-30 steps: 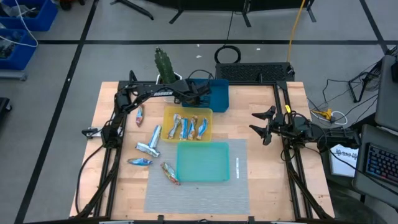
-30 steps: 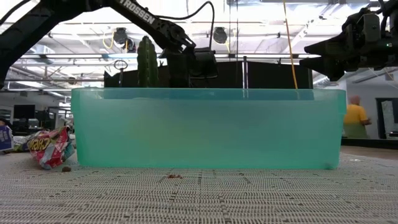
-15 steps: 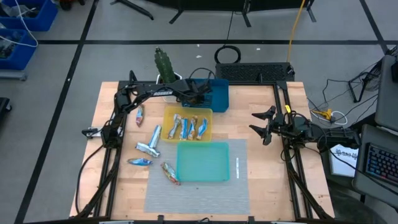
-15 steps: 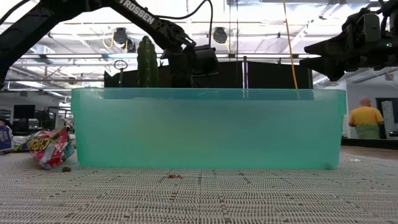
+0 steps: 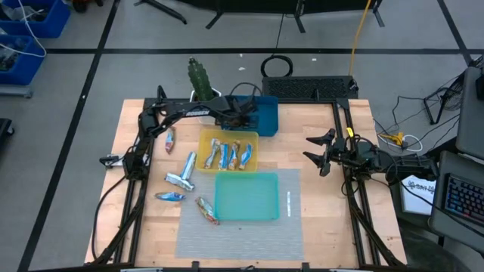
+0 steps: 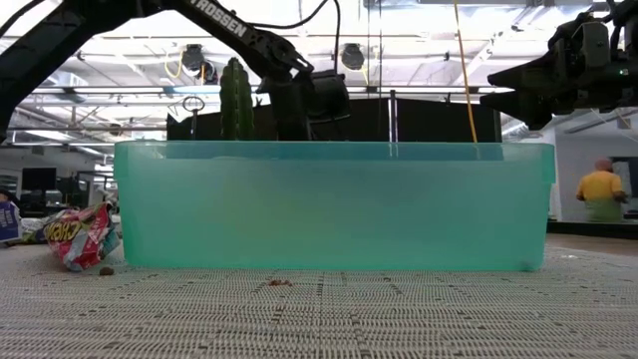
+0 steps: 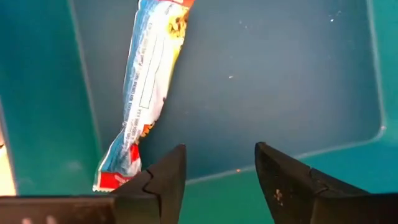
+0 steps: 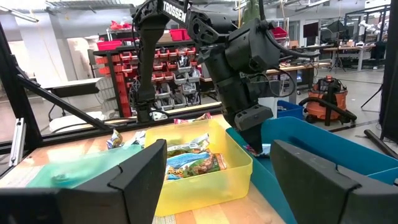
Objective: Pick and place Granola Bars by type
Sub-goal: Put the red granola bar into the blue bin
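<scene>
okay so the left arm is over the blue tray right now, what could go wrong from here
1. The left gripper hangs open inside the blue tray, with a granola bar lying loose just beside one finger. Pulling out carelessly might snag the wrapper and drag it back out.
2. The bar by the teal tray, on its left, lies close to the wall, so a grasp there could bump the tray.
3. The right gripper waits open at the table's right, clear of this.
</scene>
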